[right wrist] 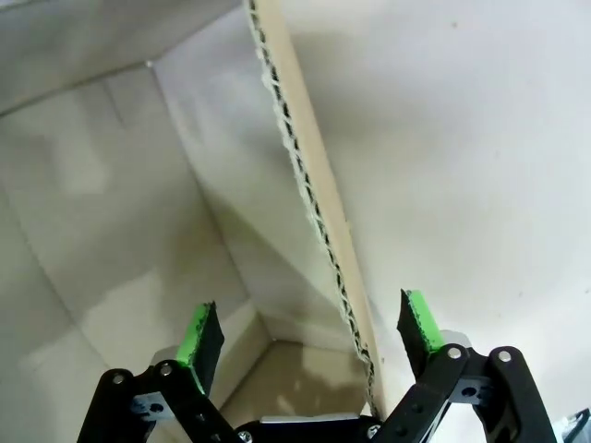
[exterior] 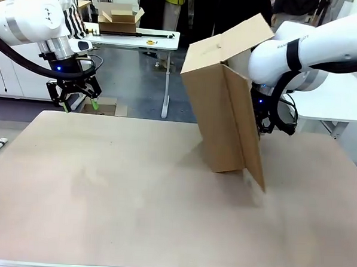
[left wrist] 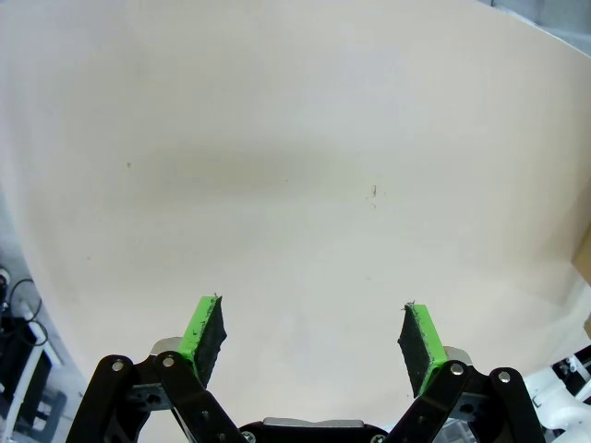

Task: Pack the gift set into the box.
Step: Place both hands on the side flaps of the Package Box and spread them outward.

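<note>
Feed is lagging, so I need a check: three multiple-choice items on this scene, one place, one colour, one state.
1. Where is the box? A) right half of the table B) left half C) on the floor
2. Pads of the left gripper are: A) red B) blue C) green
3. The right gripper is: A) shut empty B) open astride a box wall C) shut on a basket
1 A: it stands tilted there. 2 C: both show green. 3 B: the cardboard edge runs between its spread fingers.
</note>
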`<state>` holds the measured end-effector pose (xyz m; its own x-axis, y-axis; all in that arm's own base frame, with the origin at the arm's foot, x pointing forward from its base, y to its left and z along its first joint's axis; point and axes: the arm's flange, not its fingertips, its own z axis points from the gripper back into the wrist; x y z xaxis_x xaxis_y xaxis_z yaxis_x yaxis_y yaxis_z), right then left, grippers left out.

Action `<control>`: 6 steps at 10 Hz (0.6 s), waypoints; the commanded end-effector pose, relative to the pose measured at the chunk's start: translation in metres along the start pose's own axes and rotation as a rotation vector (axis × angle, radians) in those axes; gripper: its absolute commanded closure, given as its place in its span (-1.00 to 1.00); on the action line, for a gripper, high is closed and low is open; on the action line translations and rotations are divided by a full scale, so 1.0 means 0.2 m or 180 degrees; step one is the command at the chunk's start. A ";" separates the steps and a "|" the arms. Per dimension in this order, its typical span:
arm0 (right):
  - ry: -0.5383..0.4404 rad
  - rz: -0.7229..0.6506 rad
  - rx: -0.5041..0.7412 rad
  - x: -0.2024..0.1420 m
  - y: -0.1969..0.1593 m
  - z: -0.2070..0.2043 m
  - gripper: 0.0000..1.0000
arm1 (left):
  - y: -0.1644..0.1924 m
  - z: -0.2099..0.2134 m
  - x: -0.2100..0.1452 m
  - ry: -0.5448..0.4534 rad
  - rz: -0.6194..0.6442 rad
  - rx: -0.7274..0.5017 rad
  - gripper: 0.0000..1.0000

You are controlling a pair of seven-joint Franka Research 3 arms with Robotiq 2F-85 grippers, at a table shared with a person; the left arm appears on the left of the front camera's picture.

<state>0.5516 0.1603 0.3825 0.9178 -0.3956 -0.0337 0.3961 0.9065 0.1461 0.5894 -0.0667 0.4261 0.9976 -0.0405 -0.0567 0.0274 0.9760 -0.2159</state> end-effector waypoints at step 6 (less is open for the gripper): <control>-0.0016 0.0071 -0.0053 0.01 0.03 0.02 -1.00 | 0.00 0.01 0.00 0.0001 0.0024 0.0049 -1.00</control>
<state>0.5536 0.1606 0.3798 0.9186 -0.3933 -0.0386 0.3947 0.9080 0.1407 0.5894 -0.0667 0.4261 0.9976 -0.0406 -0.0567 0.0274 0.9760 -0.2159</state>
